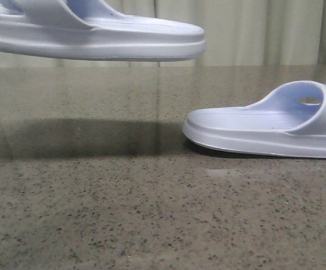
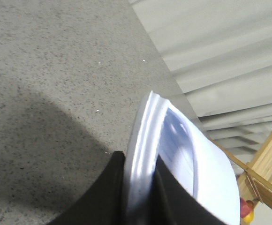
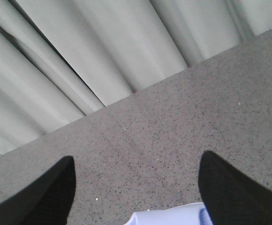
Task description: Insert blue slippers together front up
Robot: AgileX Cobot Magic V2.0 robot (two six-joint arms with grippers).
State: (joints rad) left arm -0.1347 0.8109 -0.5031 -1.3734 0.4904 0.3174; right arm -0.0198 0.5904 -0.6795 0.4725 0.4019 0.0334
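— Pincers first, then: the left pincer [image 2: 140, 197] is clamping one of the blue slippers [image 2: 173, 159] by the edge of its sole, dark fingers [image 2: 103, 197] pressing either side of the rim.

— Why by the edge?

— My guess is that it is keeping the strap end free for mating. That raised slipper [image 1: 95, 34] is hanging level, well above the bench [image 1: 95, 214], casting a wide shadow.

— And the right pincer [image 3: 136, 187]?

— It is standing wide open, holding nothing, hovering just over a bit of pale blue, most likely the other slipper [image 1: 264, 129]. That one is lying flat on the bench at the right, strap running out of the front view.

— Room to move?

— Plenty; open bench is stretching between and before them. The far bench edge and curtain [image 3: 79, 61] are sitting close behind, so I would be watching that side.
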